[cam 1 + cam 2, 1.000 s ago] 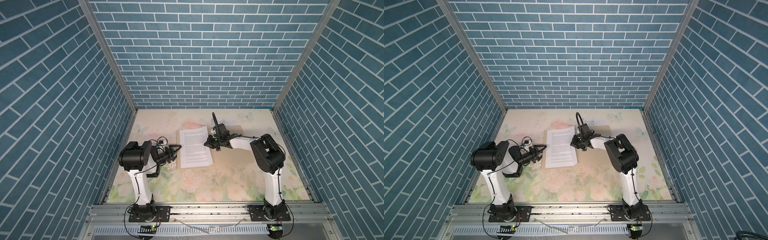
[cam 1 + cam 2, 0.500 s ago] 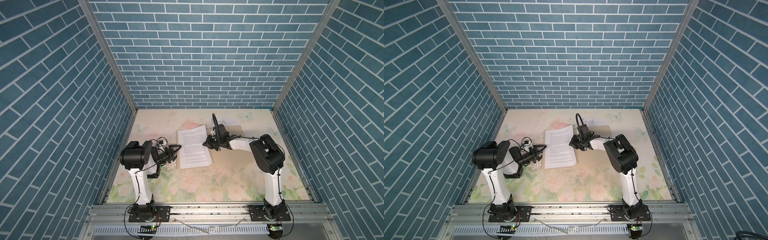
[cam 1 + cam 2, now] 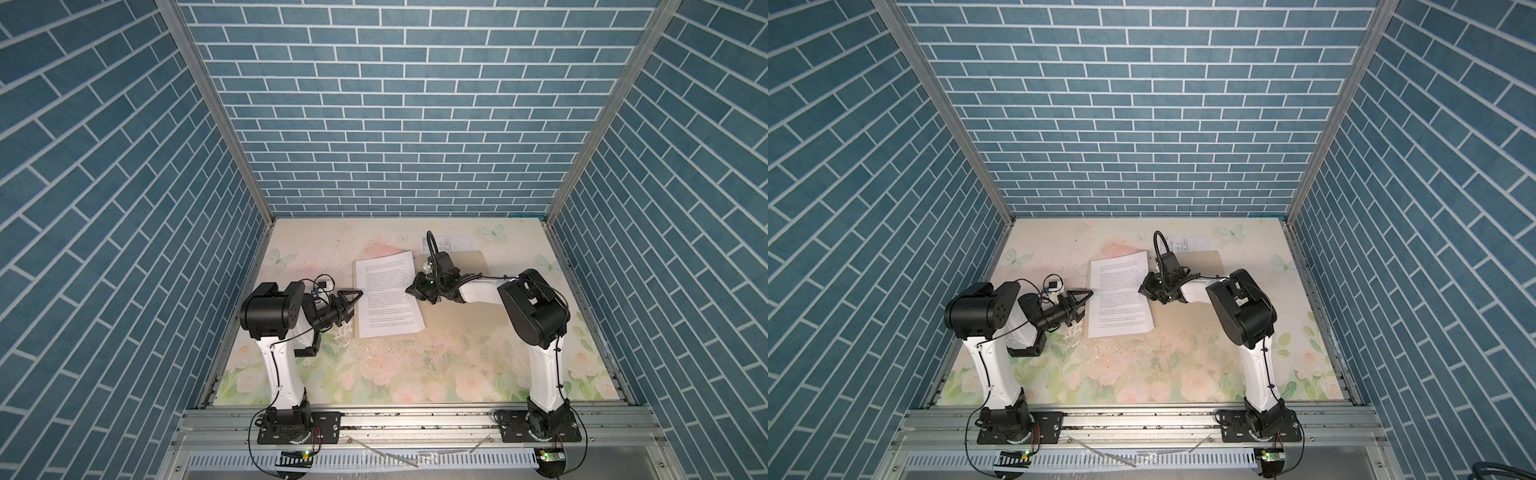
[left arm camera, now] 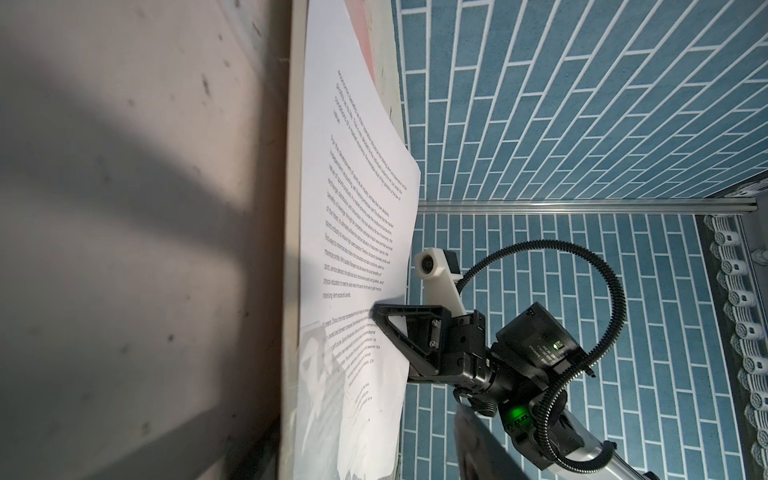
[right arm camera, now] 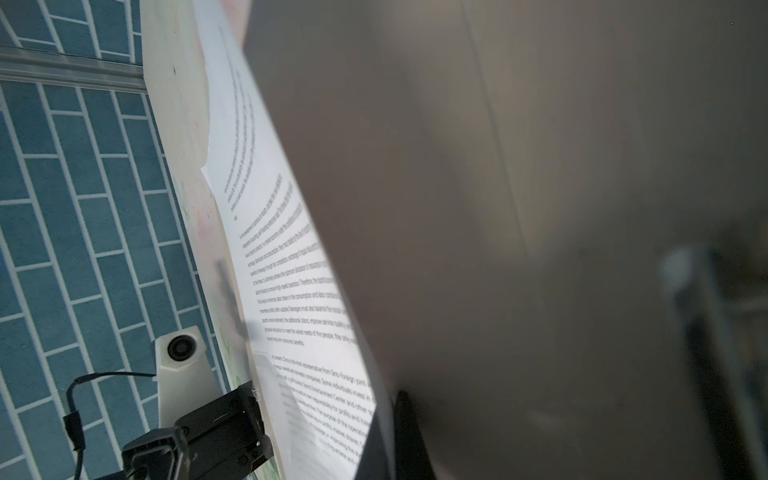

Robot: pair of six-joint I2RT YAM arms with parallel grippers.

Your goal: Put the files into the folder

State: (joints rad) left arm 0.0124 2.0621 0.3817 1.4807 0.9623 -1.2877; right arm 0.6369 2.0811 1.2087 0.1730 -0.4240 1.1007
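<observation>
Shifting text sheet (image 3: 386, 301) leftward, right pincer (image 3: 411, 289) clamped.

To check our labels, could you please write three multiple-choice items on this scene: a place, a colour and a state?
1. Where does the text sheet lie relative to the left gripper and right gripper? A left of both B between them C right of both
2. What colour is the folder? A blue B beige C black
3. How does the text sheet lie? A blank side up B rolled up C printed side up
Answers: 1 B, a gripper stands at each side edge; 2 B, tan card shows beside the sheet; 3 C, its text lines show.
</observation>
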